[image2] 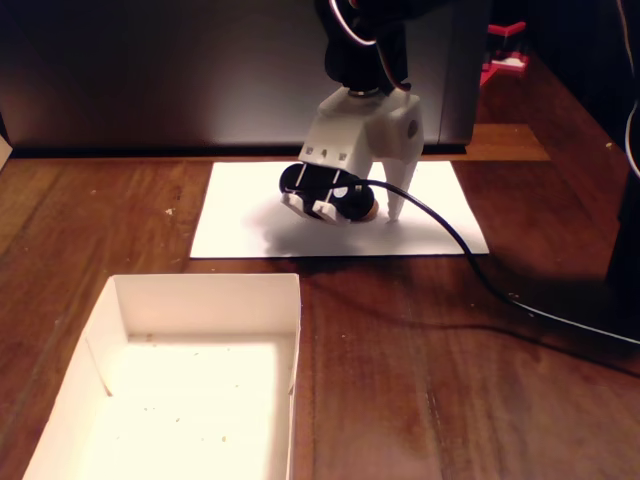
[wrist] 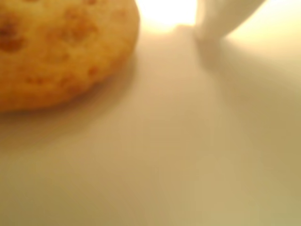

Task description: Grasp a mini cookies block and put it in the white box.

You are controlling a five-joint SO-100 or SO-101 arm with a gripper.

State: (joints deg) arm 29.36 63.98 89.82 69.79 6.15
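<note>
1. While the tool (image2: 372, 213) stands low over the white paper sheet (image2: 240, 220), the step in hand looks like the approach to the grasp: the mini cookie (wrist: 56, 47) is not yet lifted.
2. The cookie lies flat on the sheet. In the fixed view only a sliver of it seems to show at the tool's foot, between the dark camera housing and the white fixed finger (image2: 396, 205).
3. The tool reads as open. In the wrist view the cookie fills the upper left and a white fingertip (wrist: 221, 19) stands at the upper right, with bare paper between them, so nothing is held. The other finger is not clearly visible in either view, so how wide the opening is I cannot tell.
4. The next move, as I judge it, calls for closing around the cookie's edges without crushing it, then lifting and carrying it toward the white box (image2: 290, 300).
5. The fixed view alone shows the box, standing well apart from the sheet on the wooden tabletop (image2: 420, 380), empty but for crumbs, and a black cable (image2: 470, 250) trailing to the right.
6. The wrist view alone shows the cookie's golden, speckled face and the gap beside the fingertip, though blurred.
</note>
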